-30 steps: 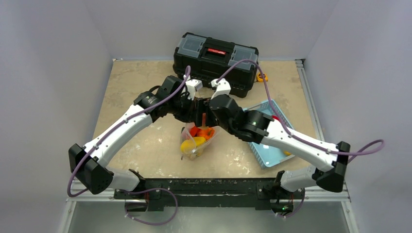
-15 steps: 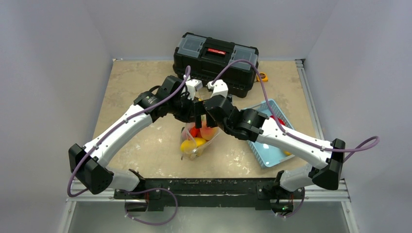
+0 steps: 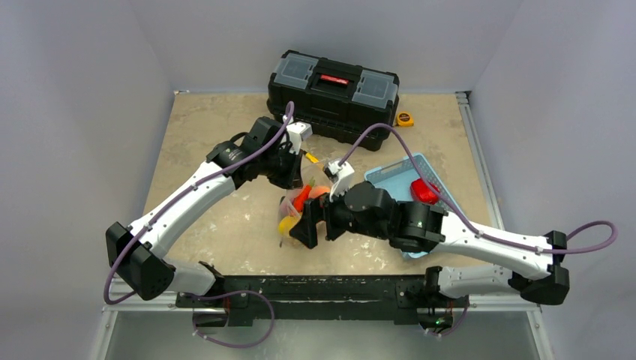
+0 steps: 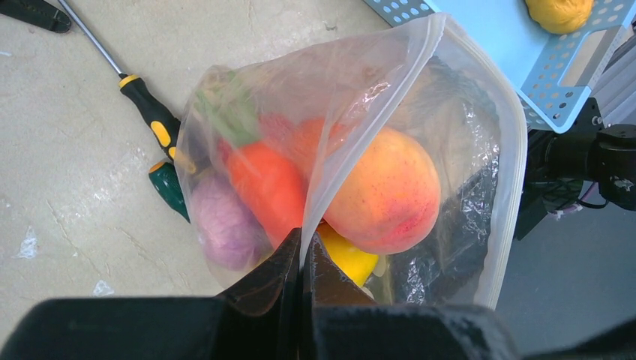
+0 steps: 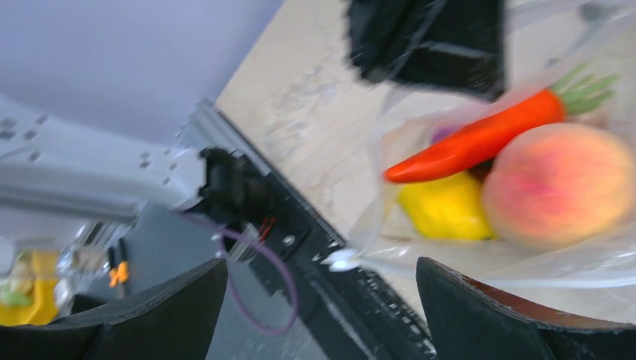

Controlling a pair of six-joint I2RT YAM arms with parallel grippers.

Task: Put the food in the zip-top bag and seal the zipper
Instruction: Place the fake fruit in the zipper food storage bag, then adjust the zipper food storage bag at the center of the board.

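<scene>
Zip-top bag (image 4: 469,150) first: my left hand (image 4: 301,244) has its fingers pressed together on one lip of the bag's mouth, pinching the clear plastic right at the zipper (image 4: 360,127). The mouth gapes open, with the far lip curving well away from the pinched one. Inside, just past the fingertips, I see a peach (image 4: 386,191) against the pinched lip and an orange carrot (image 4: 266,184) with a green top beside it. A purple piece (image 4: 225,225) lies next to the carrot and a yellow piece (image 4: 346,259) is tucked by the peach. My right hand (image 5: 322,262) is spread wide with nothing between its fingers. Its own camera is blurred, but it shows the bag just ahead, with carrot, peach and yellow piece visible. From above, that hand sits at the near side of the bag, about mid-desk (image 3: 217,142), and the left hand at the far side. Past the bag on the desk lie a yellow-handled screwdriver (image 4: 150,120) and a green-handled screwdriver (image 4: 171,191), the green handle partly behind the plastic. To the right stands a light blue basket (image 4: 517,45) holding a yellow-orange piece (image 4: 559,11) and, seen from above, a red piece (image 3: 424,190). At the far edge sits a black toolbox (image 3: 334,94), with a yellow tape measure (image 3: 405,118) just beside its right end.
</scene>
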